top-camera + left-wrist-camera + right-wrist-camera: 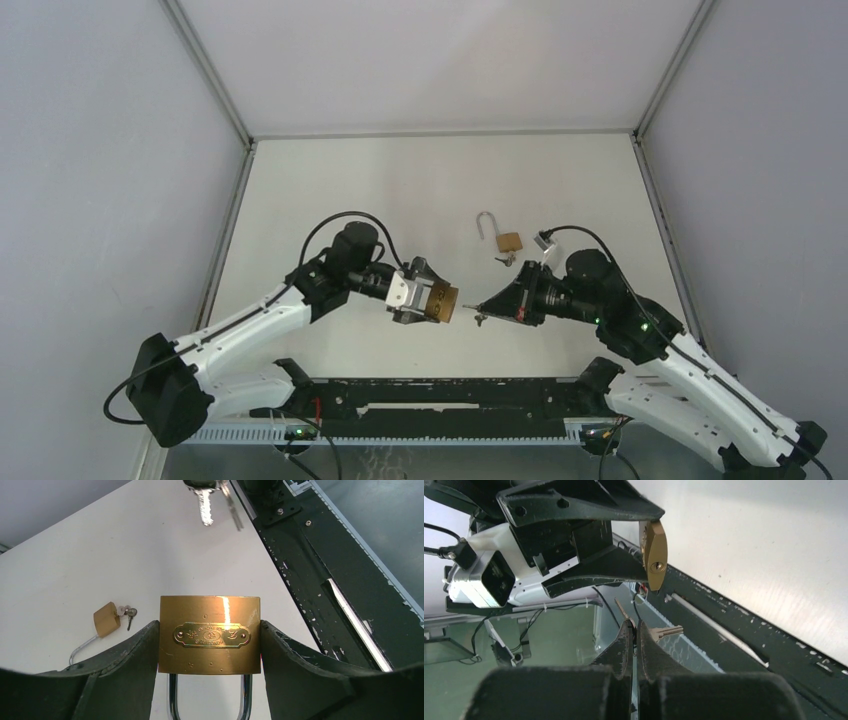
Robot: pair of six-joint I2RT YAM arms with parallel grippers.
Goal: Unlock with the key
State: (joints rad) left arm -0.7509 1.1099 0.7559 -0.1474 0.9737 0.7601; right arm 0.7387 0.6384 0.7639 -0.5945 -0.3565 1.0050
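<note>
The left gripper (pixel 440 302) is clamping a large brass padlock (pixel 210 635) by its 2 sides above the white table (pixel 400 180), keyhole facing the other arm. The right gripper (pixel 634 628), fingers pressed together, is pinching a silver key (pixel 667 630) near the lock, not touching it. 1 smaller padlock (pixel 508 241) is lying farther back, shackle open.

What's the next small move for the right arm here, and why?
Probably lower the key and bring it forward to the keyhole. The right gripper is shut on it, but its blade sits a little above the keyhole and points toward it, apart from the padlock that the left gripper holds.
</note>
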